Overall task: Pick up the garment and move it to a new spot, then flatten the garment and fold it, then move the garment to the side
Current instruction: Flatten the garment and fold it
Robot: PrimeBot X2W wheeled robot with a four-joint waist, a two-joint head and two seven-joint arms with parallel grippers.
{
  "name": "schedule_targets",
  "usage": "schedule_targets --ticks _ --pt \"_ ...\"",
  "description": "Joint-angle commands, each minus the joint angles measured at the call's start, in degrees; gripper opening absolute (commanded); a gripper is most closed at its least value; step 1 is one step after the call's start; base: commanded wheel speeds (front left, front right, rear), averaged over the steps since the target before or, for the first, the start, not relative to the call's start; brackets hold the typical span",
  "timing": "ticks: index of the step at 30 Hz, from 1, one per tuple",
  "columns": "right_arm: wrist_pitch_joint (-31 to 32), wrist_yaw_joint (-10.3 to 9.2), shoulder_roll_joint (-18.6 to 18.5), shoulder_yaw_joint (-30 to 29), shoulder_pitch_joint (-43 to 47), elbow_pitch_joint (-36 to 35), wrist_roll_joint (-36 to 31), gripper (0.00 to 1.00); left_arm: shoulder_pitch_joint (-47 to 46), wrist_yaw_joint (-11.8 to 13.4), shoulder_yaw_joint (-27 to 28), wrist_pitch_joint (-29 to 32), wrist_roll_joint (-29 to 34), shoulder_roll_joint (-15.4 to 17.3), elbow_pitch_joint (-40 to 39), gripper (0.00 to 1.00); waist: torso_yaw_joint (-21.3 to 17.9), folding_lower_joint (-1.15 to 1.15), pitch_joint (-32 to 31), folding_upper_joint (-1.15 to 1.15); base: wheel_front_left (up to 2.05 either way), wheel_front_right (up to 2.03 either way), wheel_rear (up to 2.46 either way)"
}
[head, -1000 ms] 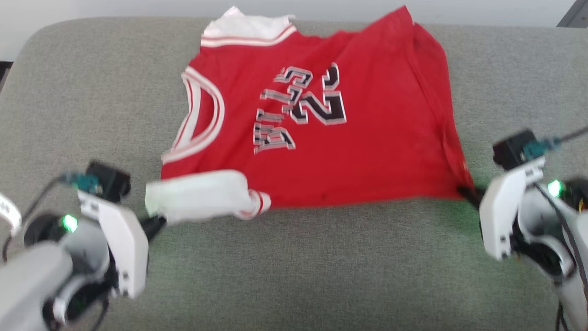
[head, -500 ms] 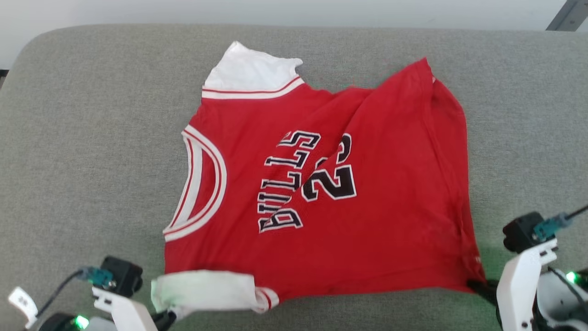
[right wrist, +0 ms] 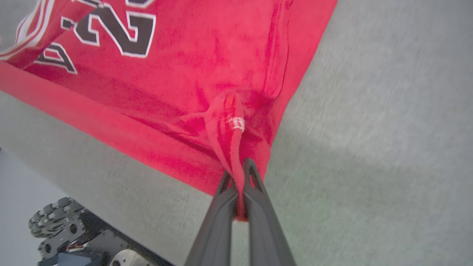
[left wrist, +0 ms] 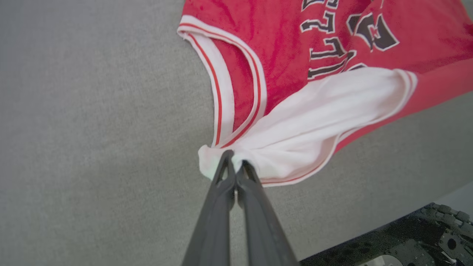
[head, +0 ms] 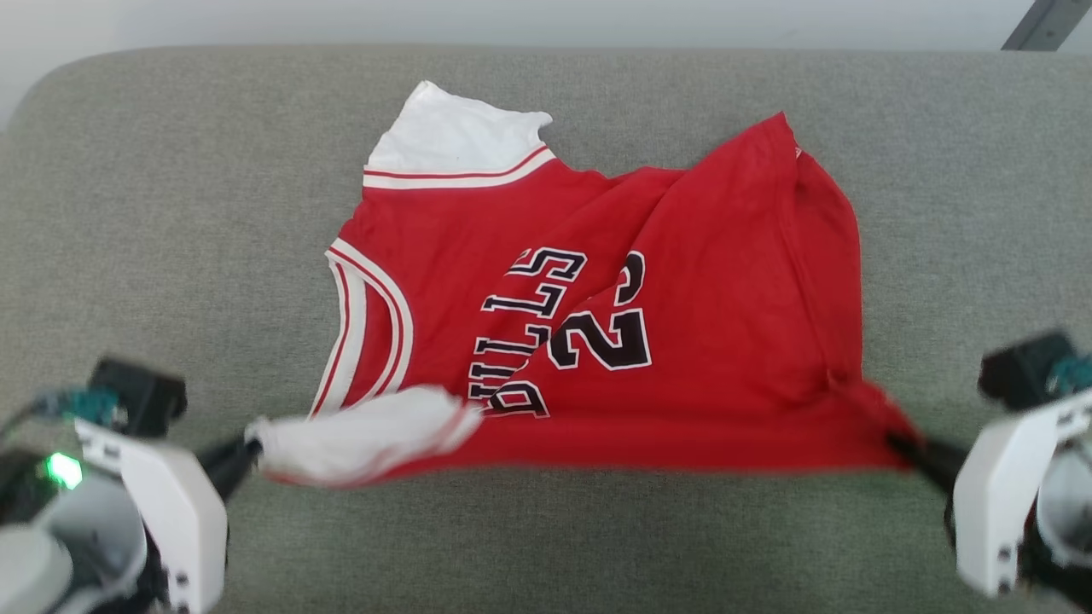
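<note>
At the near-left corner of the grey cushion, our left gripper has its fingers pressed together on a bunched white corner of the garment. The red jersey lies across the middle of the cushion with its chest lettering up. Its near edge is drawn into a taut line that seems raised off the cushion, while the far part rests on it with a diagonal crease through the number. Toward the near-right corner, our right gripper pinches the red hem corner between closed fingers. We judge ourselves to be in the folding stage: the grasp is made, but the fold and the move to the side are not yet done.
</note>
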Motion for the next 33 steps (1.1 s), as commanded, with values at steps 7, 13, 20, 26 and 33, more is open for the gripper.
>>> schedule_targets --ticks 7,13,20,26,33 --pt "-4.04 -0.05 0.54 2.12 -15.34 6.35 -4.35 0.0 -12.96 -6.17 1.88 4.57 6.29 -4.99 9.03 0.0 -0.14 0.0 2.66 0.0 0.0 0.0 0.0" --pt "-6.87 -0.05 0.85 6.12 -25.21 17.24 -5.59 0.0 -21.7 -13.35 1.1 4.57 9.49 -14.57 24.26 0.0 0.19 0.0 5.12 0.0 0.0 0.0 0.0" --pt "-10.29 -0.04 2.25 11.62 -32.09 28.29 -6.11 0.0 -26.19 -19.96 -0.67 4.72 9.55 -23.03 40.69 0.0 -0.35 0.0 6.82 0.0 0.0 0.0 0.0" --pt "-12.83 -0.04 2.86 15.68 -36.29 34.98 -5.77 0.89 -28.03 -23.15 -1.0 6.39 6.39 -27.75 52.28 1.0 -0.96 0.0 7.32 0.0 0.0 0.0 0.0" --pt "-16.53 -0.03 1.12 15.38 -36.07 32.93 -5.21 1.0 -28.78 -24.18 -0.28 7.1 3.86 -26.01 53.91 1.0 -1.17 0.0 6.63 0.0 0.0 0.0 0.0"
